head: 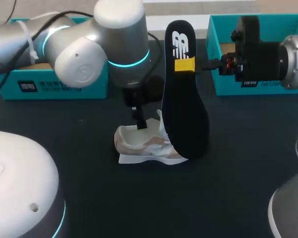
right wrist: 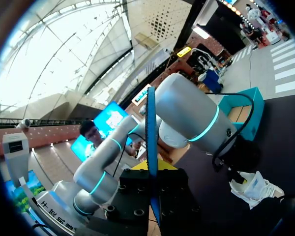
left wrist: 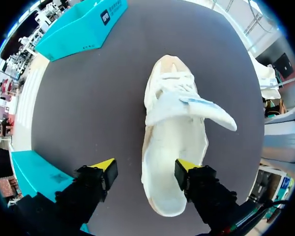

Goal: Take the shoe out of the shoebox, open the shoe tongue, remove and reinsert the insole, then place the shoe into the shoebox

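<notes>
A white and beige shoe [head: 141,145] rests on the black table, its tongue [left wrist: 201,110] folded out to one side. My left gripper [head: 140,122] hangs over the heel end, open. One of the left gripper's [left wrist: 145,166] yellow tips is over the shoe's [left wrist: 172,147] inside and the other is outside its side wall. My right gripper [head: 185,65] is shut on the black insole [head: 185,109], holding it upright with its lower end beside the shoe's toe. In the right wrist view the insole [right wrist: 150,128] shows edge-on between the right gripper's [right wrist: 151,169] fingers.
A teal shoebox [head: 54,82] stands at the back left behind my left arm [head: 89,44]. A second teal box [head: 223,29] is at the back right by my right arm [head: 268,57]. White robot bases [head: 20,188] fill the front corners.
</notes>
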Robot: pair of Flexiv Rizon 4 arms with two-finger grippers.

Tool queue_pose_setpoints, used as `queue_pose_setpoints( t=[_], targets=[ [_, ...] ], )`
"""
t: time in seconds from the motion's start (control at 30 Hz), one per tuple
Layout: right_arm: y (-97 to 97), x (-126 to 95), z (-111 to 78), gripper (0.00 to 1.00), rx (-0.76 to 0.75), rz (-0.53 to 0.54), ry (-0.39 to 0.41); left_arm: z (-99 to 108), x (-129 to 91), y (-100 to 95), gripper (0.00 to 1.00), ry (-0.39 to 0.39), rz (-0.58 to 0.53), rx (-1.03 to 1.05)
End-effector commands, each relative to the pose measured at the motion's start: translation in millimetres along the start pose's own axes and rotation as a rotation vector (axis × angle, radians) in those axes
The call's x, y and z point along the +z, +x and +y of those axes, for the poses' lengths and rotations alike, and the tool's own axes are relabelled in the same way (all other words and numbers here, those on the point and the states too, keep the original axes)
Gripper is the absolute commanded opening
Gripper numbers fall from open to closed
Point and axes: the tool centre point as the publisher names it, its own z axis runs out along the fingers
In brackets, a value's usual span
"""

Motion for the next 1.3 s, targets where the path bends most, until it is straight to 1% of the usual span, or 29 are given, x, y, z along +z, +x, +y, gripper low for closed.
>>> queue_pose_setpoints(
  t=[0.03, 0.13, 0.3, 0.47, 0.63, 0.7, 0.77, 0.8, 0.83, 1.03, 1.17, 1.2, 1.27, 1.3],
  targets=[
    [-0.8, 2, 0.8, 0.00, 0.001, -0.001, 0.001, -3, 22, -4.0, 0.37, 0.021, 0.006, 0.002],
    [-0.8, 2, 0.8, 0.00, 0.001, -0.001, 0.001, -4, 25, -4.6, 0.38, 0.038, -0.003, 0.000],
    [-0.8, 2, 0.8, 0.00, 0.001, -0.001, 0.001, -10, 36, -3.2, 0.37, 0.032, -0.007, 0.006],
    [-0.8, 2, 0.8, 0.00, 0.001, -0.001, 0.001, -13, 44, 4.9, 0.42, 0.043, 0.006, 0.017],
    [-0.8, 2, 0.8, 0.00, 0.001, -0.001, 0.001, -13, 52, 9.8, 0.41, 0.048, 0.015, 0.009],
    [-0.8, 2, 0.8, 0.00, 0.001, -0.001, 0.001, -12, 58, 10.0, 0.36, 0.047, 0.021, 0.003],
    [-0.8, 2, 0.8, 0.00, 0.001, -0.001, 0.001, -12, 61, 9.9, 0.35, 0.043, 0.029, -0.001],
    [-0.8, 2, 0.8, 0.00, 0.001, -0.001, 0.001, -13, 62, 9.6, 0.29, 0.038, 0.036, -0.007],
    [-0.8, 2, 0.8, 0.00, 0.001, -0.001, 0.001, -13, 66, 9.2, 0.00, 0.024, 0.045, -0.014],
    [-0.8, 2, 0.8, 0.00, 0.001, -0.001, 0.001, -14, 70, 9.1, 0.00, -0.006, 0.059, -0.013],
    [-0.8, 2, 0.8, 0.00, 0.001, -0.001, 0.001, -15, 70, 4.7, 0.00, -0.026, 0.076, 0.027],
    [-0.8, 2, 0.8, 0.00, 0.001, -0.001, 0.001, -16, 67, 3.0, 0.00, -0.005, 0.102, 0.060],
    [-0.8, 2, 0.8, 0.00, 0.001, -0.001, 0.001, -18, 63, 2.3, 0.00, -0.004, 0.116, 0.143],
    [-0.8, 2, 0.8, 0.00, 0.001, -0.001, 0.001, -18, 60, 1.6, 0.00, 0.004, 0.152, 0.189]
  ],
)
